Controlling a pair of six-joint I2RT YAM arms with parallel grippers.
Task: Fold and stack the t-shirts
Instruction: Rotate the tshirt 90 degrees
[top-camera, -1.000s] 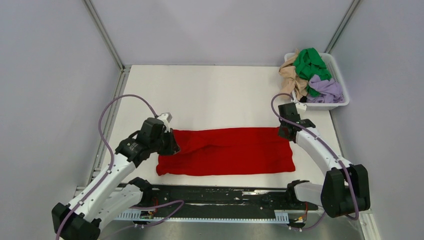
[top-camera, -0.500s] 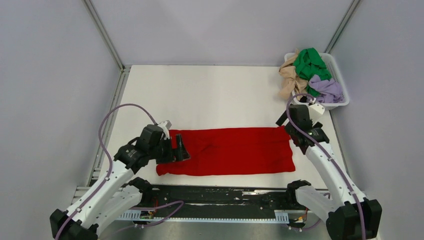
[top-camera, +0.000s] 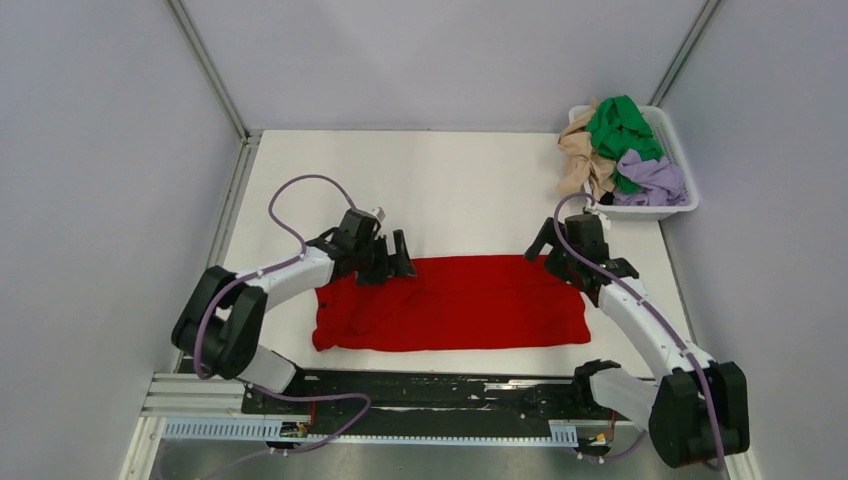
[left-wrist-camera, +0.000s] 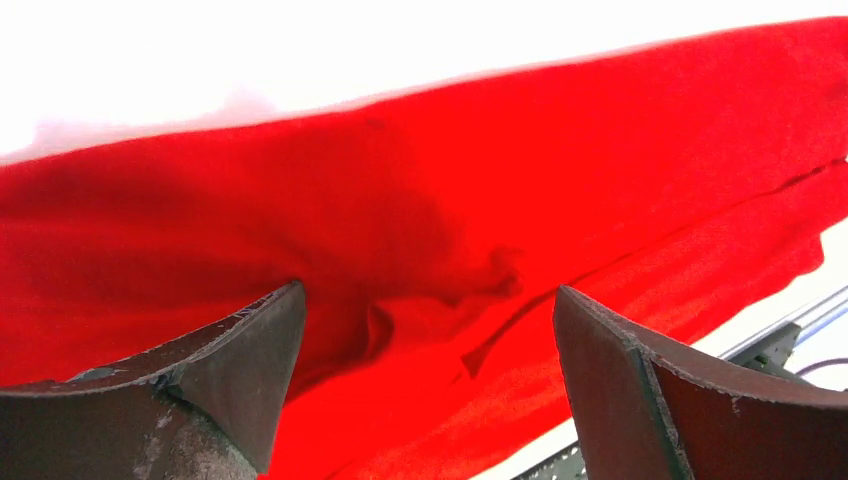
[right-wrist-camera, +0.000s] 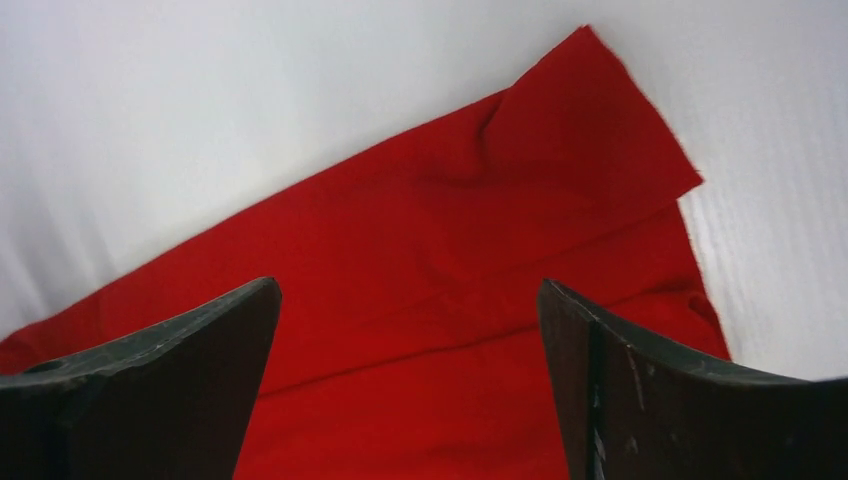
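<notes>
Found the left gripper (top-camera: 388, 264) released, jaws spread wide with nothing between the dark fingers (left-wrist-camera: 240, 360), placed low over the far edge of the red t-shirt (top-camera: 460, 305), toward its left end. Saw through the left wrist camera only wrinkled red cloth below the gap; could not judge any contact of fingertips with it. Found the right gripper (top-camera: 548, 256) released in the same manner, jaws wide and grasping nothing, placed over the far right corner of the same t-shirt. Noted from the right wrist camera a folded layer with a straight edge at that corner, and white table (top-camera: 440, 180) just beyond it. Saw the red t-shirt laid flat as a long band, left to right, on the near half of the table, between the two arms, smooth at the right and creased at the left end. Noted well apart from it, at the far right corner of the table, a white basket (top-camera: 676, 212) heaped with the green t-shirt (top-camera: 620, 125), the lavender t-shirt (top-camera: 655, 178) and the beige t-shirt (top-camera: 582, 150), the last one hanging over the left rim.
</notes>
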